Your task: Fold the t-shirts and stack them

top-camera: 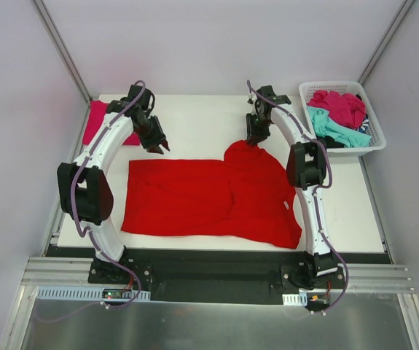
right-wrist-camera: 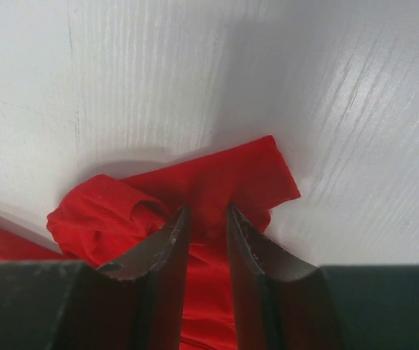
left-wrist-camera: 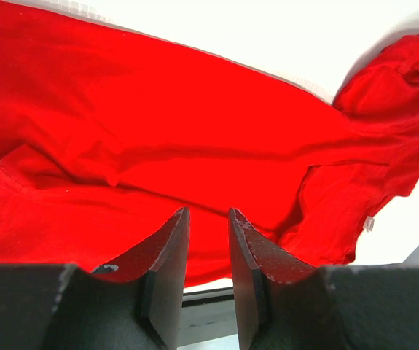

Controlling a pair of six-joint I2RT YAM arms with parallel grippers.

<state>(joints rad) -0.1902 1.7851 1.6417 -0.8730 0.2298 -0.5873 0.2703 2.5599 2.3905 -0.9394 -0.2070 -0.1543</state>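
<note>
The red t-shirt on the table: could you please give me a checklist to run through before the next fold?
1. The large red cloth t-shirt lies wholly on the white table: ok.
2. Shirt smooth for folding: its far right part is bunched up under the right claw: not ok.
3. Right claw's grip: red cloth shows between its fingers, but whether it is pinched: cannot tell.
4. Left claw free: jaws slightly apart, nothing between them, near the shirt's far edge: ok.
5. Stack spot: the flat magenta-pink cloth t-shirt lies at the far left corner, apart from the red one: ok.
</note>
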